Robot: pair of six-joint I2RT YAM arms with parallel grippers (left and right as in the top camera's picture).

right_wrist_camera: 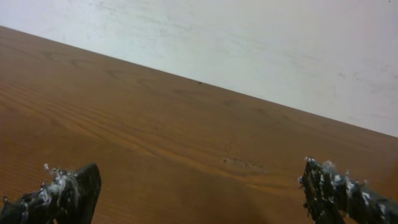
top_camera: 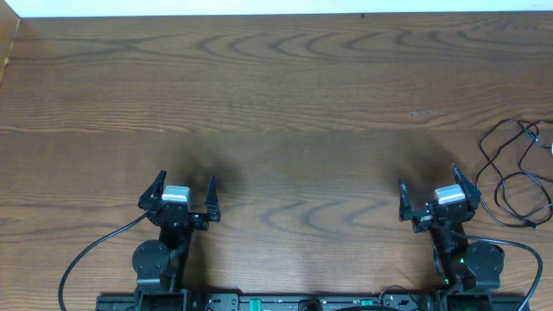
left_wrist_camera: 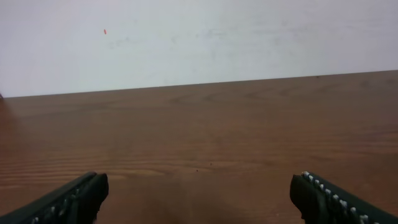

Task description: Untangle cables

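Note:
The cables lie in a loose tangle at the table's far right edge in the overhead view. The black cord [top_camera: 506,178] makes several thin loops there, and a small pale stretch [top_camera: 535,133] shows among them near the frame's edge. My right gripper [top_camera: 429,181] stands open to the left of the tangle, apart from it. My left gripper [top_camera: 186,179] stands open far off at the near left. Each wrist view shows only bare wood between wide-apart fingers: the left gripper [left_wrist_camera: 199,190] and the right gripper [right_wrist_camera: 199,183] hold nothing. No cable appears in either wrist view.
The wooden table [top_camera: 276,104] ends at a white wall along its far edge. Thick black arm wires [top_camera: 91,250] curve by the left arm's base, and another runs by the right base [top_camera: 527,259]. A small scuff [top_camera: 425,113] marks the wood at the right.

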